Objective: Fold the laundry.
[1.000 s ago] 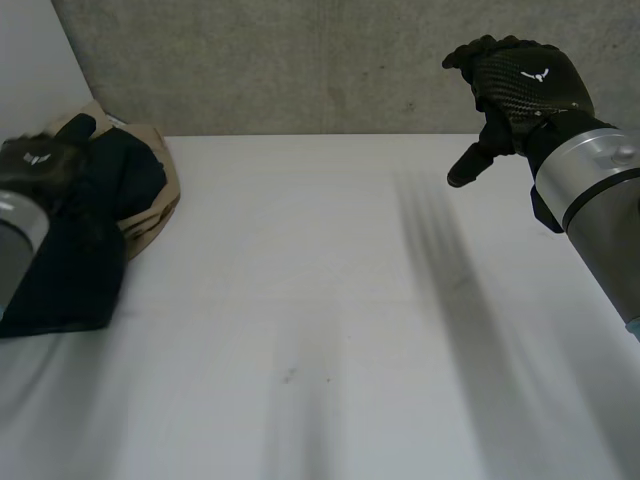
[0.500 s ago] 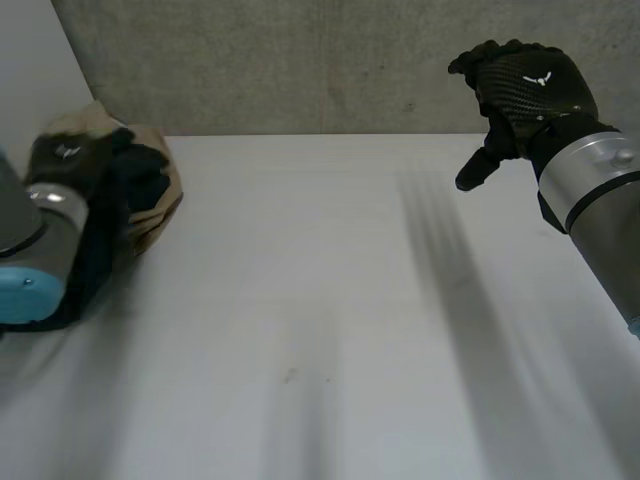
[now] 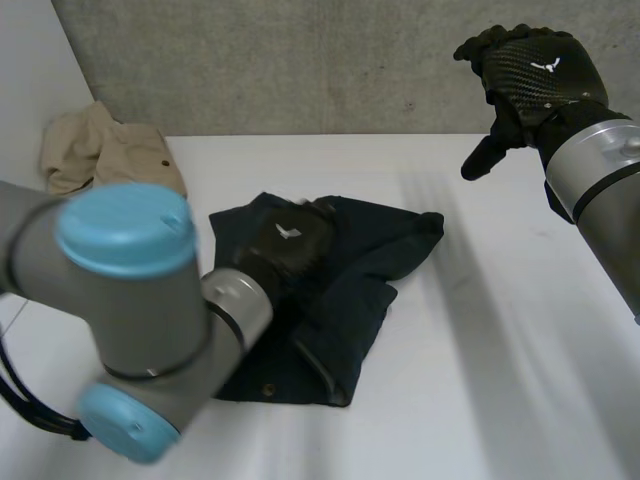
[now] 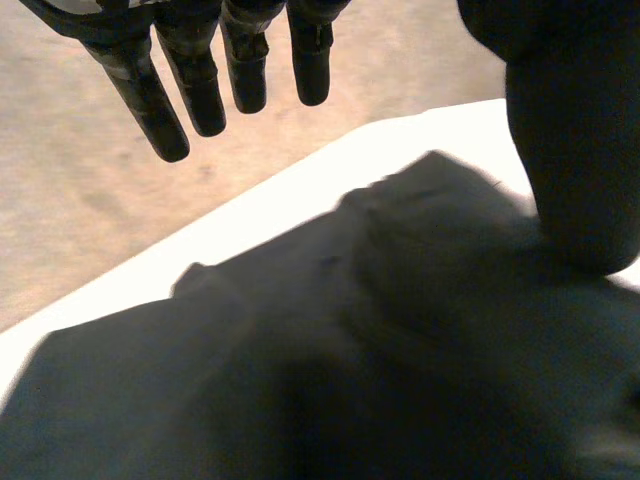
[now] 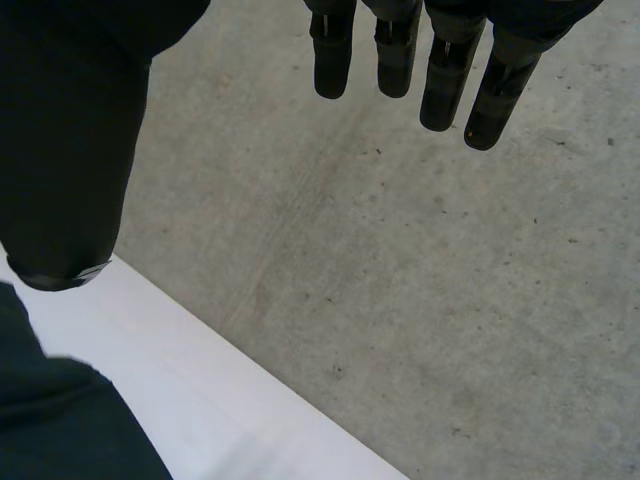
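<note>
Dark navy garment (image 3: 380,270) is lying rumpled mid-desk (image 3: 480,380), soft, matte, creased. Left hand (image 3: 288,240) is being held over its middle, fingers (image 4: 190,90) straight, spread, pinching nothing. Right hand (image 3: 530,75) is being held high, well apart, fingers (image 5: 440,80) straight, empty. Flattening is probably being called for first, edges drawn outward. Beige garment (image 3: 105,150) is lying bunched at the far corner.

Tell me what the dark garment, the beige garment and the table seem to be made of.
Dark garment: soft woven cloth, probably cotton, matte navy. It lies in limp folds and creases.
Beige garment: similar matte cloth, crumpled in a heap. The fibre can't be told.
Table: hard, smooth white top, perhaps laminate or painted board. It looks flat and even, with no grain.
</note>
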`<state>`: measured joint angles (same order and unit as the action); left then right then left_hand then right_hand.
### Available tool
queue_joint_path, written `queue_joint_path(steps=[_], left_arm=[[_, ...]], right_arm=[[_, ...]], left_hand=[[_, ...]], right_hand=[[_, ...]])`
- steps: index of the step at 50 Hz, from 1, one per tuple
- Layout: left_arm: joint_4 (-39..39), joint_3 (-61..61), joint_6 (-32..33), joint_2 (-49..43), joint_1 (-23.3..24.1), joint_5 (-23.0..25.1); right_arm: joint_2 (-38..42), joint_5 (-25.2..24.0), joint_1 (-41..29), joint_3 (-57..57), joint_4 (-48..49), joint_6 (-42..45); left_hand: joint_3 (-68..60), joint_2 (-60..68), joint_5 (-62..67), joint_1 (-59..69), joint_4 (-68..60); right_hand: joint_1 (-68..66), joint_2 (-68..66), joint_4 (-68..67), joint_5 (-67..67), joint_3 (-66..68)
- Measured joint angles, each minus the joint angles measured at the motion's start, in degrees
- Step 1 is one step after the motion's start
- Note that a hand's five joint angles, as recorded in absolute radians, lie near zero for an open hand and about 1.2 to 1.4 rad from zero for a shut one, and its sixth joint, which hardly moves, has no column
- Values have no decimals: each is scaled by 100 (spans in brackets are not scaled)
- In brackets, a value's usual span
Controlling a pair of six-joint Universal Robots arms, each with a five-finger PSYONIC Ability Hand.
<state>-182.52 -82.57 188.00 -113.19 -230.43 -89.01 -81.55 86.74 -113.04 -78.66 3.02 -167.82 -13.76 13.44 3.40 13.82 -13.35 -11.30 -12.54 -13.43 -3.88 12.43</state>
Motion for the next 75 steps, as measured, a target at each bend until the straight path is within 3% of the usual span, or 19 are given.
queue_joint_path(steps=[10, 14, 15, 22, 27, 37, 51, 60, 62, 68, 75], left_arm=[[-23, -175, 1, 588, -1334, -31], [-24, -185, 1, 592, -1373, -30], [-37, -303, -1, 581, -1780, -13], [-153, -451, -14, 520, -2166, 10], [-253, -529, -17, 506, -2245, 10], [-385, -695, -18, 507, -2267, 13], [-492, -792, -17, 488, -2259, 12], [-496, -828, -17, 483, -2246, 15], [-496, -843, -17, 486, -2245, 15], [-506, -877, -17, 498, -2241, 15], [-533, -947, -17, 556, -2238, 15]], right_arm=[[304, -174, -131, -77, -503, 992], [318, -188, -143, -87, -525, 1016], [485, -475, -407, -298, -736, 1221], [801, -1127, -899, -951, -457, 1437], [1131, -1216, -1084, -1297, -193, 1760], [1277, -752, -1081, -1718, -129, 2088], [999, -693, -1078, -2528, -154, 1077], [1069, -560, -1058, -2842, 145, 1139], [1156, -400, -1029, -2854, 330, 1265], [1324, 43, -718, -2712, 915, 1842], [1644, 379, 300, -1810, 1696, 3575]], left_hand=[[0, 0, 0, 0, 0], [0, 0, 0, 0, 0], [0, 0, 0, 0, 0], [0, 0, 0, 0, 0], [0, 0, 0, 0, 0], [0, 0, 0, 0, 0], [0, 0, 0, 0, 0], [0, 0, 0, 0, 0], [0, 0, 0, 0, 0], [0, -3, 0, 0, 0], [0, -3, 0, 0, 0]], right_hand=[[0, 0, 0, 0, 0], [0, 0, 0, 0, 0], [0, 0, 0, 0, 0], [0, 0, 0, 0, 0], [0, 0, 0, 0, 0], [0, 0, 0, -2, 0], [-173, -365, -209, -259, 363], [-2468, -2890, -2773, -2559, 2868], [-4030, -5275, -5124, -4886, 5199], [-4516, -5437, -5451, -5216, 5505], [-4532, -5437, -5455, -5216, 5505]])
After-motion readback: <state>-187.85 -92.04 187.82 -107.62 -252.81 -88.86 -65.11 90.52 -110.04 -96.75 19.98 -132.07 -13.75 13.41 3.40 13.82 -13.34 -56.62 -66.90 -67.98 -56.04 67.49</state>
